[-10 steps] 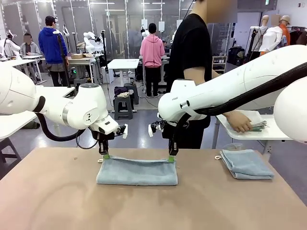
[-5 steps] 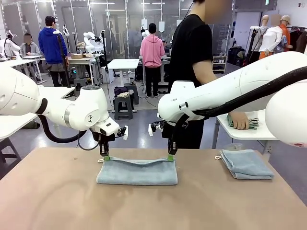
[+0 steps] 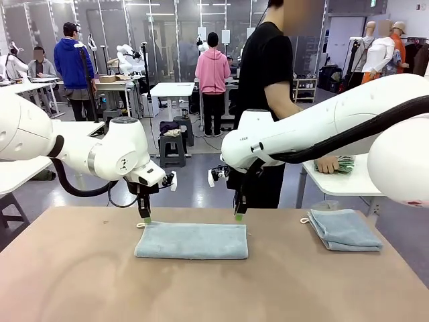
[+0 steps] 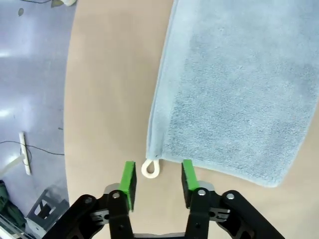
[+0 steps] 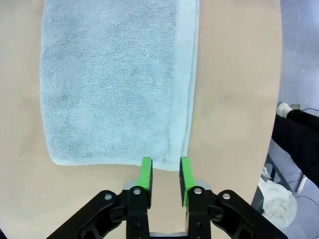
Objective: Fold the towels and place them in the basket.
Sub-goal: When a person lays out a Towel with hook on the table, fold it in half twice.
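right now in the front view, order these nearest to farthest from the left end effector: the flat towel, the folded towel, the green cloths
1. Flat towel: middle of the table, just under the left end effector.
2. Folded towel: at the table's right end.
3. Green cloths: off the table, on the side table past its far right corner.

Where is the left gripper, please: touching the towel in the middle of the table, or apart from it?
Apart. The front view shows the left gripper just above the towel, a sliver of table between.
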Action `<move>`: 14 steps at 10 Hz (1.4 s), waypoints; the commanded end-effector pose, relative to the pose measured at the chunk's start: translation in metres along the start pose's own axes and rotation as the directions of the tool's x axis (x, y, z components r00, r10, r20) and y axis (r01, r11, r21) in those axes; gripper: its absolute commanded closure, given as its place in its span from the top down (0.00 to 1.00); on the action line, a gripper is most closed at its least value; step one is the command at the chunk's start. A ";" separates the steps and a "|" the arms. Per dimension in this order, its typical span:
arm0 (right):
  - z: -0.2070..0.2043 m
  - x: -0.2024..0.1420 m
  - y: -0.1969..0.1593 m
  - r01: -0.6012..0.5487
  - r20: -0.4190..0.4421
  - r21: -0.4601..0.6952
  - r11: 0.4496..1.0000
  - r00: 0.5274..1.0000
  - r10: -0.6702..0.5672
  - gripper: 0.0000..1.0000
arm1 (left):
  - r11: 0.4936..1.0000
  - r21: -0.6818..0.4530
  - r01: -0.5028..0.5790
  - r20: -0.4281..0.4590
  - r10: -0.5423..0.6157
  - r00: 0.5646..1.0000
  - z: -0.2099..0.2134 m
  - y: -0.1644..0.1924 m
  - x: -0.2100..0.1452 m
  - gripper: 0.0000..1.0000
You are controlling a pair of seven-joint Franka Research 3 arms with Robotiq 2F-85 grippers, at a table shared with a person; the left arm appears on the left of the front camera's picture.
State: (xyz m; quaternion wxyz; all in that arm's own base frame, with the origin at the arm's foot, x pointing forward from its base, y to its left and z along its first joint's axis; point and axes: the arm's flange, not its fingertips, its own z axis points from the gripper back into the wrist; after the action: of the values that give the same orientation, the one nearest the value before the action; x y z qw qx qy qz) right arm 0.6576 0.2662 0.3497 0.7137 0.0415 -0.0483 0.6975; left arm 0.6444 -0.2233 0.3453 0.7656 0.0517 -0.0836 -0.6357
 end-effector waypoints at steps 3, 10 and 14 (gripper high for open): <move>0.053 -0.007 0.065 0.039 0.071 0.001 0.999 0.997 -0.039 0.70 | 0.999 -0.050 0.000 0.106 0.006 0.994 0.075 -0.017 -0.041 0.54; 0.103 0.011 0.185 0.525 0.151 0.046 0.850 0.837 -0.526 0.70 | 1.000 -0.019 0.018 0.444 -0.008 0.896 0.134 -0.035 -0.177 0.54; 0.109 0.010 0.177 0.533 0.135 0.059 0.844 0.834 -0.535 0.70 | 0.998 -0.030 0.062 0.653 -0.028 0.757 0.114 -0.029 -0.255 0.54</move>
State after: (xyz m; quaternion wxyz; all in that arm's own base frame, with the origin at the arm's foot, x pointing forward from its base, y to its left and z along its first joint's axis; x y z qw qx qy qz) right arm 0.4757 0.2669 0.4567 0.8725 0.1111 -0.0801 0.4690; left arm 0.5498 0.0134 0.4437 0.6966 -0.1529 -0.3210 -0.6232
